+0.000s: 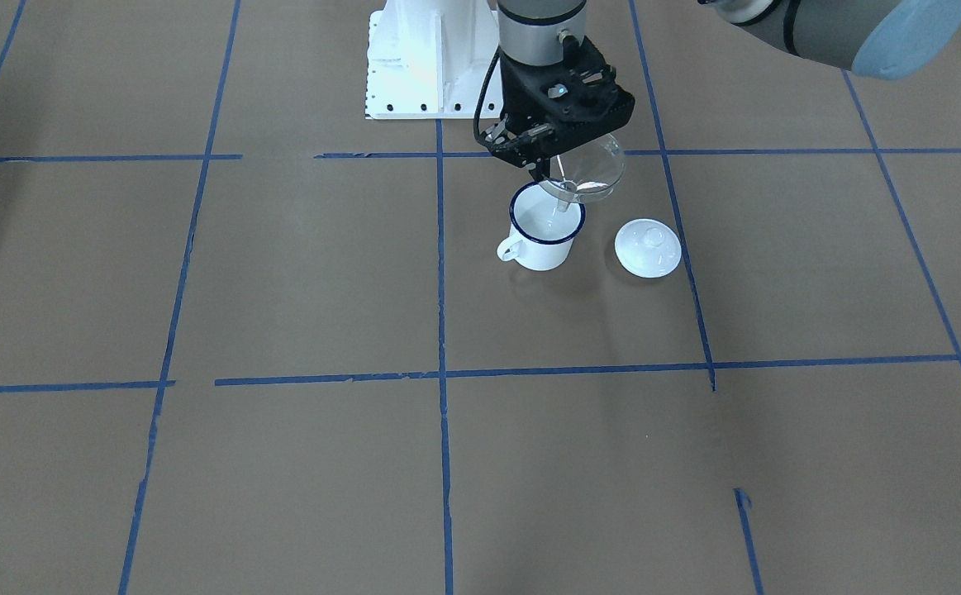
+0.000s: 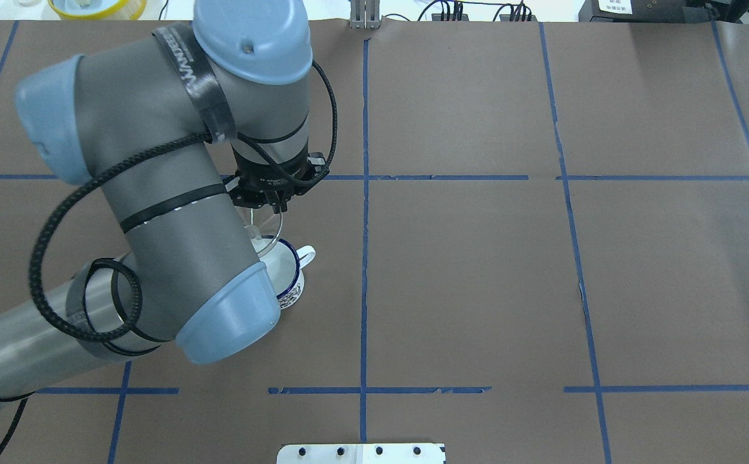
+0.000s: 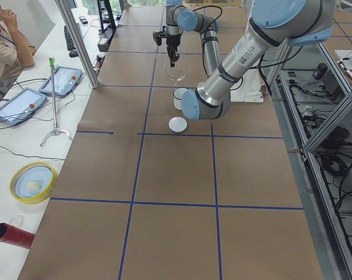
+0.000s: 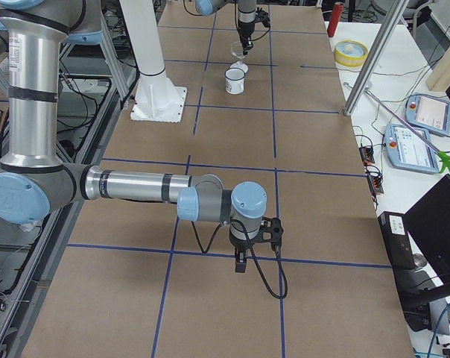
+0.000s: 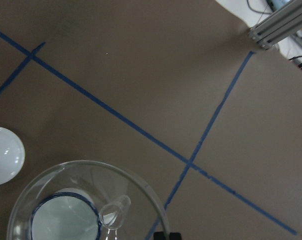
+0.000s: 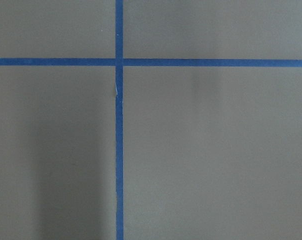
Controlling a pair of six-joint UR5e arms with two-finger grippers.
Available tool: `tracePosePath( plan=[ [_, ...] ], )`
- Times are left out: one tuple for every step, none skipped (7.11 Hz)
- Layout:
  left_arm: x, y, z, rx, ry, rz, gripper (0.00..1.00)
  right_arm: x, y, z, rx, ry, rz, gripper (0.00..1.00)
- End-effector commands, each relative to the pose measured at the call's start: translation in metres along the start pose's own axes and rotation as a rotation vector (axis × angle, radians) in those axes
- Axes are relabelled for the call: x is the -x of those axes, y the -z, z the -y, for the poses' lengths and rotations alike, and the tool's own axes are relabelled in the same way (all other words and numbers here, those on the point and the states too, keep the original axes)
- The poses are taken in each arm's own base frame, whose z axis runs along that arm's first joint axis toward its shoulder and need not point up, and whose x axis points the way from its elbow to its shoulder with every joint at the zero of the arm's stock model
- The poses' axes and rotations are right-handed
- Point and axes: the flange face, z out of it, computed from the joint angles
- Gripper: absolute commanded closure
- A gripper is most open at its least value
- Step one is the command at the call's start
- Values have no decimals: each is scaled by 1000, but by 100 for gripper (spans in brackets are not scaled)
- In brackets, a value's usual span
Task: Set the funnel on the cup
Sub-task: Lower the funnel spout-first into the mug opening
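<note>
My left gripper [image 1: 543,165] is shut on the rim of the clear funnel [image 1: 592,175] and holds it tilted just above the white, blue-rimmed cup [image 1: 546,230]. The spout points down over the cup's mouth. In the overhead view the funnel [image 2: 265,227] hangs under the gripper [image 2: 265,201], and my arm partly hides the cup [image 2: 292,274]. In the left wrist view the cup [image 5: 66,220] shows through the funnel [image 5: 86,172]. My right gripper [image 4: 241,265] shows only in the exterior right view, low over the table; it is open.
A round white knobbed lid [image 1: 648,246] lies on the table beside the cup, and it also shows in the left wrist view [image 5: 3,155]. The white stand stands behind the cup. Blue tape lines cross the brown table.
</note>
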Motion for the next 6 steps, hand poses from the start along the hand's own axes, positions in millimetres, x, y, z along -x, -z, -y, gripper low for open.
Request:
tracePosePath(
  plan=[
    [-15, -42, -14, 26, -35, 37, 100, 0, 0, 0, 0, 0, 0, 0],
    [-10, -56, -13, 25, -44, 30, 100, 0, 0, 0, 0, 0, 0, 0],
    [-8, -66, -12, 25, -47, 31, 100, 0, 0, 0, 0, 0, 0, 0],
    [-11, -74, -10, 27, -46, 37, 100, 0, 0, 0, 0, 0, 0, 0],
    [-15, -92, -20, 37, -65, 41, 100, 0, 0, 0, 0, 0, 0, 0],
    [-14, -107, -23, 42, -75, 38, 100, 0, 0, 0, 0, 0, 0, 0]
  ],
)
